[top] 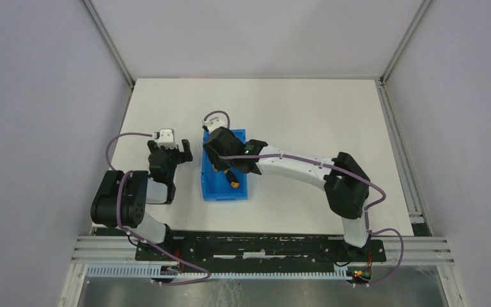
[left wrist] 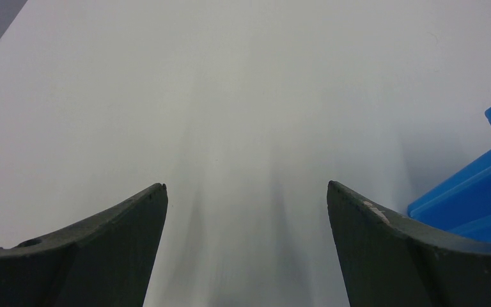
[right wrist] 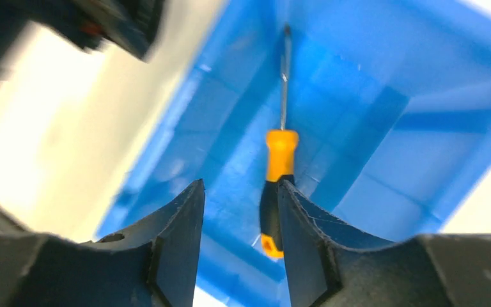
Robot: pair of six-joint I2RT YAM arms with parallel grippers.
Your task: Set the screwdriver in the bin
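Note:
The screwdriver (right wrist: 280, 153), with an orange and black handle and a thin dark shaft, is inside the blue bin (right wrist: 422, 147), its tip pointing toward the far wall. My right gripper (right wrist: 241, 185) hangs over the bin, open. The handle lies on the bin floor below the fingers, partly hidden behind the right finger (right wrist: 307, 230). From above, the orange handle (top: 232, 180) shows in the bin (top: 220, 192) beneath the right wrist. My left gripper (left wrist: 247, 184) is open and empty over bare table, left of the bin (left wrist: 479, 192).
The white table (top: 307, 115) is walled by grey panels on three sides. The two arm bases sit on a black rail (top: 256, 246) at the near edge. The left arm (top: 124, 198) is folded near the bin's left side.

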